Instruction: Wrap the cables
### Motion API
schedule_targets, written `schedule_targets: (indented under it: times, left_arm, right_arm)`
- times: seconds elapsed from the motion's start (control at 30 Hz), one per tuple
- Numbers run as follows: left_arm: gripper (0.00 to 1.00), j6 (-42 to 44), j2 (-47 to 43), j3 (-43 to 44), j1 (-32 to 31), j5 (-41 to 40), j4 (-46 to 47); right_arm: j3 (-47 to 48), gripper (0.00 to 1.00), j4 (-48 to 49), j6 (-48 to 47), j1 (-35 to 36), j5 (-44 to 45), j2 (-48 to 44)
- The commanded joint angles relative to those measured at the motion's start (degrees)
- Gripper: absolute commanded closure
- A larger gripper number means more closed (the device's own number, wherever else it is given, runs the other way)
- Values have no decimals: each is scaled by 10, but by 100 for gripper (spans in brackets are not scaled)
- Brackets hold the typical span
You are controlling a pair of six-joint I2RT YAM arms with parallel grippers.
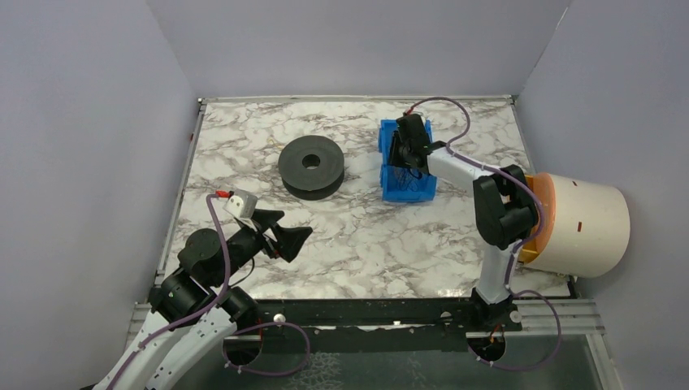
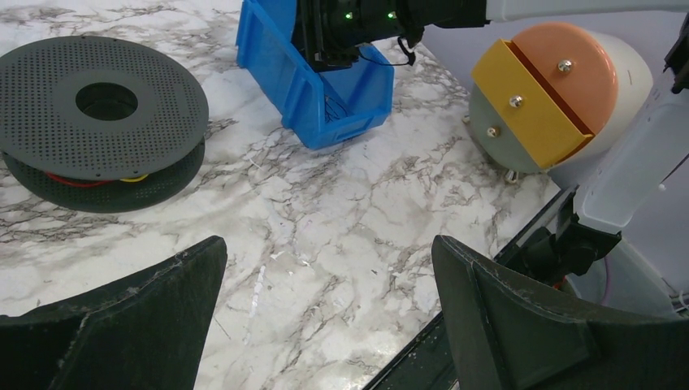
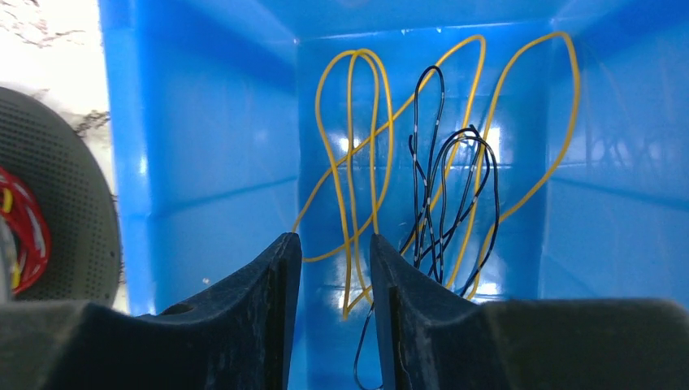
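Deep inside the blue bin (image 1: 406, 193), at the upper right of the overhead view, the right gripper (image 3: 333, 244) brackets a yellow cable (image 3: 351, 162).

Its jaws stand partly closed with a clear gap showing. Two yellow strands run down between them and are not yet pinched, so nothing is held. The dark cable (image 3: 443, 203) lies tangled just right of them, at frame centre. Judged from this, the jaws should close on the yellow strands alone, then lift straight up so the loops slip free of the dark one. The black spool (image 1: 311, 165), centre-left, already carries red and yellow turns (image 3: 28, 236). At lower left, the left gripper (image 2: 329, 244) hangs spread wide and empty.
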Motion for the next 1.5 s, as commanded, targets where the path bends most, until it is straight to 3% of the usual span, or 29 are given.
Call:
schedule_targets:
  times: [0.0,0.13,0.23,0.27,1.1,1.47]
  left_arm:
    - [1,8,-4,-5,3,-2,17]
    - [1,7,-2,-5,3,-4,18]
    - [1,7,1,-5,3,-4,17]
    - [1,8,3,-5,3,-4,17]
    - [1,6,23,-4,12,-1,17]
    - [1,6,24,-5,14,-1,17]
  right_arm:
    - [23,61,4,7,2,17,32]
    - [17,72,17,8,2,15,42]
    - [16,97,18,8,2,22,36]
    - [12,99,24,8,2,24,28]
    - [53,99,33,-45,2,45,-225]
    - [102,99,51,-60,2,41,-279]
